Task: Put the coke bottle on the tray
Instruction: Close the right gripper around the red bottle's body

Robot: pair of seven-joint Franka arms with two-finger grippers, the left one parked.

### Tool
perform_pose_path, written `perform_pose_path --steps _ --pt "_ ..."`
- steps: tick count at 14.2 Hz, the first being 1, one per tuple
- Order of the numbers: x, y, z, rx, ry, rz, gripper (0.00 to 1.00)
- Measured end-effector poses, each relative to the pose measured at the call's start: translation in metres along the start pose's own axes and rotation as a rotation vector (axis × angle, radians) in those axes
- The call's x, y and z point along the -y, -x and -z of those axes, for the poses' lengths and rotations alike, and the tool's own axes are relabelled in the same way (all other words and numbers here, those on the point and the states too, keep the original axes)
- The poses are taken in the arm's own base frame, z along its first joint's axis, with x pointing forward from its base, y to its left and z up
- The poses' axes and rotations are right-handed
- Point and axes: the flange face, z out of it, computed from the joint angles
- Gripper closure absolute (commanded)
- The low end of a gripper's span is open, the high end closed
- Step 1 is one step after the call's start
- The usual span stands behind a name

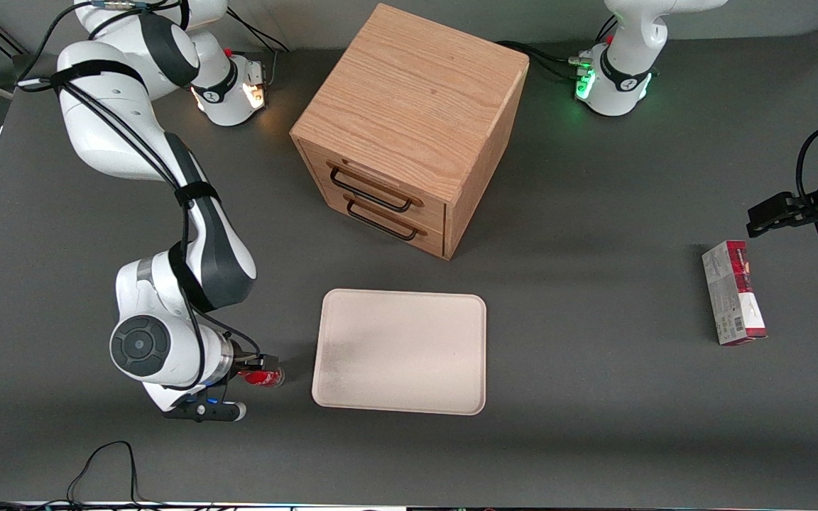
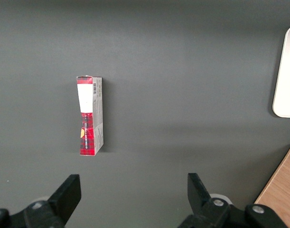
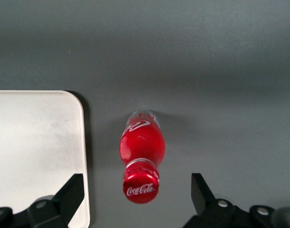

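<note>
Above the bottle (image 3: 141,156) beside the tray (image 1: 400,351), your gripper (image 3: 135,199) is hanging wide open, risking toppling it if misaligned.

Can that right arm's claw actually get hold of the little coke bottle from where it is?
Probably yes. The gripper hangs open right above the coke bottle, nothing lies between them, and the tray sits beside it, apart.

Seen from the front, the tray (image 1: 400,351) lies mid-tabletop (image 1: 593,426). Drawer cabinet (image 1: 409,128): 12 o'clock, farther from the camera. Coke bottle (image 1: 265,377): 9 o'clock, just beside the tray, between the hand's (image 1: 256,370) spread fingers. Carton (image 1: 733,292): 3 o'clock, toward the parked arm's end.
</note>
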Motion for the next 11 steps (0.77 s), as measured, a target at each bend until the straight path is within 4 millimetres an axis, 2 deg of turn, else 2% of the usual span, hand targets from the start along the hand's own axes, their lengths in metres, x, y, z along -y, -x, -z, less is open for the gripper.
perform_pose_path --steps 3,4,5,6,7,8,11 --pt "-0.0010 -0.0008 -0.0002 -0.003 -0.001 -0.002 0.01" --pt "-0.0015 -0.0012 -0.0003 -0.004 -0.002 -0.002 0.05" --pt "-0.0021 -0.0015 -0.0008 -0.004 -0.002 -0.003 0.13" --pt "-0.0026 -0.0018 -0.0015 -0.004 -0.002 -0.004 0.46" --pt "-0.0030 -0.0021 -0.0022 -0.004 -0.002 -0.004 0.96" --pt "-0.0033 -0.0022 -0.0026 -0.003 -0.002 -0.005 1.00" --pt "-0.0052 -0.0028 -0.0031 -0.003 -0.002 -0.008 1.00"
